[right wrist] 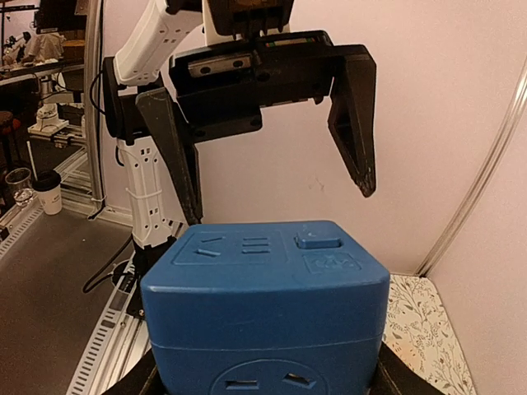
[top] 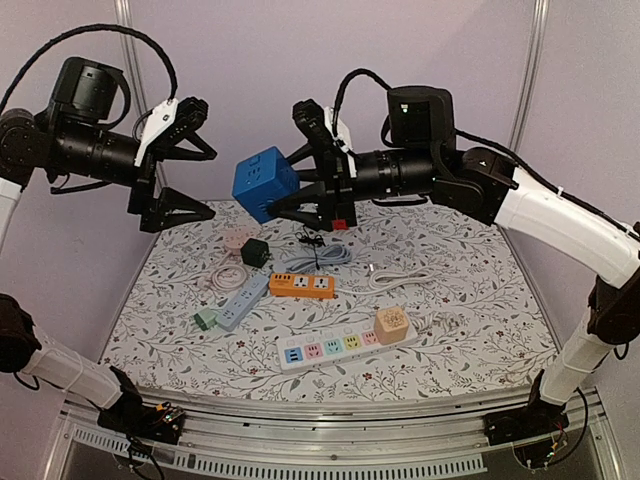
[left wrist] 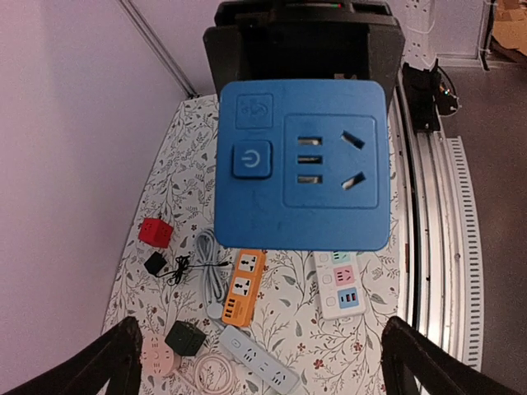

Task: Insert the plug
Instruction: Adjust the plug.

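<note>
Up in mid-air over the far part of the table (top: 450,300): blue cube socket (top: 265,183), clamped at its sides by the right gripper (top: 292,165), jaws partly apart around it. Face with power button (left wrist: 251,160) and slots turned toward the left gripper (top: 212,185), close opposite but not touching, jaws spread wide, holding nothing. Below on the table: red plug (left wrist: 155,233), dark green cube (top: 255,252), orange power strip (top: 301,286), white strip (top: 335,347) with a peach cube (top: 390,325) at its right end.

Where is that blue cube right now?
In the top view, the blue cube hangs above the table's far side, gripped in the right pincer and facing the open left pincer.
</note>
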